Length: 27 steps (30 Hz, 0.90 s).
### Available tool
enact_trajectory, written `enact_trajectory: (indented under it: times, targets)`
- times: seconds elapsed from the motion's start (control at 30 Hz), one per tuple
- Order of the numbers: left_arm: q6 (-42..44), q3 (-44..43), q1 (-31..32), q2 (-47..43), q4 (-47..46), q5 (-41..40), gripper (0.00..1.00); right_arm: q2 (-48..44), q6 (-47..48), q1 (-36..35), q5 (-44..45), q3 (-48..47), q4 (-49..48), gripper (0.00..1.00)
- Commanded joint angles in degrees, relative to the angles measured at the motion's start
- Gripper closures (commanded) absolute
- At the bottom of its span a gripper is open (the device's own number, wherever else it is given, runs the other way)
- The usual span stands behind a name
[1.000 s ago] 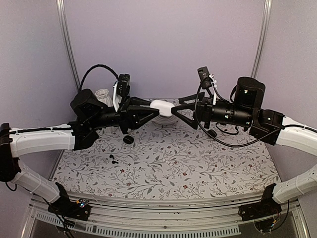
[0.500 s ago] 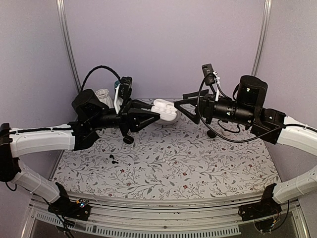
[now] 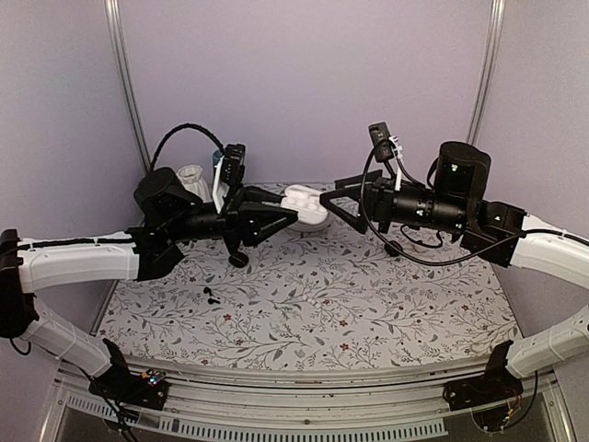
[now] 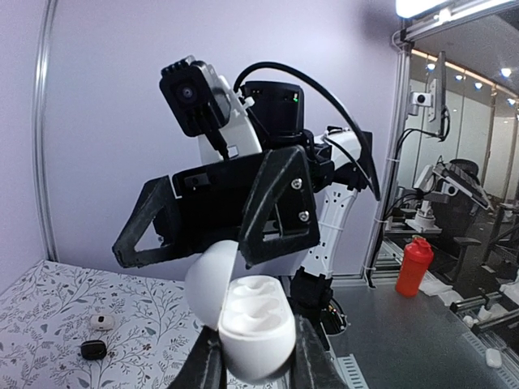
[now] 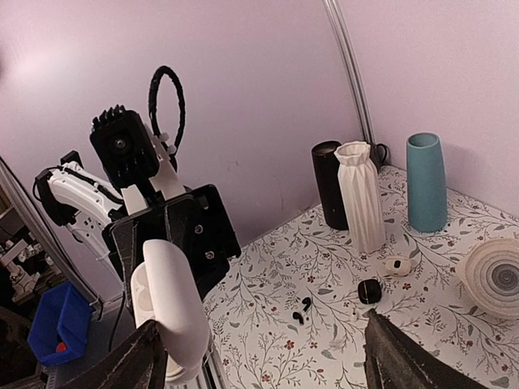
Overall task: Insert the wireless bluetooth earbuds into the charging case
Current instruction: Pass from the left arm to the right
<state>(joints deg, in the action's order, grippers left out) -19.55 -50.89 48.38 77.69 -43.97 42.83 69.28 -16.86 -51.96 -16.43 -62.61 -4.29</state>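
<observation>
My left gripper (image 3: 293, 210) is shut on a white charging case (image 3: 308, 206), held in the air over the back of the table. In the left wrist view the case (image 4: 256, 324) sits between my left gripper's (image 4: 255, 361) fingers with its lid (image 4: 209, 279) swung open and both wells empty. My right gripper (image 3: 329, 195) is open, facing the case, one finger close above the lid. The right wrist view shows the lid's back (image 5: 174, 312) near the left finger of the right gripper (image 5: 259, 356). Two black earbuds (image 5: 302, 308) lie on the table (image 3: 210, 295).
A small black case (image 5: 369, 290) and a small white case (image 5: 396, 266) lie near a black cylinder (image 5: 328, 186), a white ribbed vase (image 5: 361, 194) and a teal vase (image 5: 426, 182). A ribbed round dish (image 5: 495, 279) sits at the back. The patterned mat (image 3: 368, 304) covers the table.
The case's lid has swung open. The left gripper has kept its hold, and the right gripper stays open close to the lid.
</observation>
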Motion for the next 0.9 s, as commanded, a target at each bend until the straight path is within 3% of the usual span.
enact_trajectory:
  times: [0.0,0.17,0.47,0.87]
  targets:
    - [0.3,0.2,1.1,-1.1,-1.1,-0.5,1.00,1.8,-0.1,0.5,-2.3,-1.5,-0.1,0.18]
    - [0.2,0.0,1.1,-1.0,-1.1,-0.1,1.00,2.7,-0.1,0.4,-3.6,-1.8,-0.8,0.32]
    - [0.3,-0.2,1.1,-0.5,-0.8,-0.6,1.00,4.0,-1.1,0.4,-8.8,-2.4,-3.2,0.68]
    - [0.5,-0.1,1.2,-0.5,0.0,-1.3,1.00,4.8,-2.7,0.4,-12.0,-2.3,-5.6,0.94]
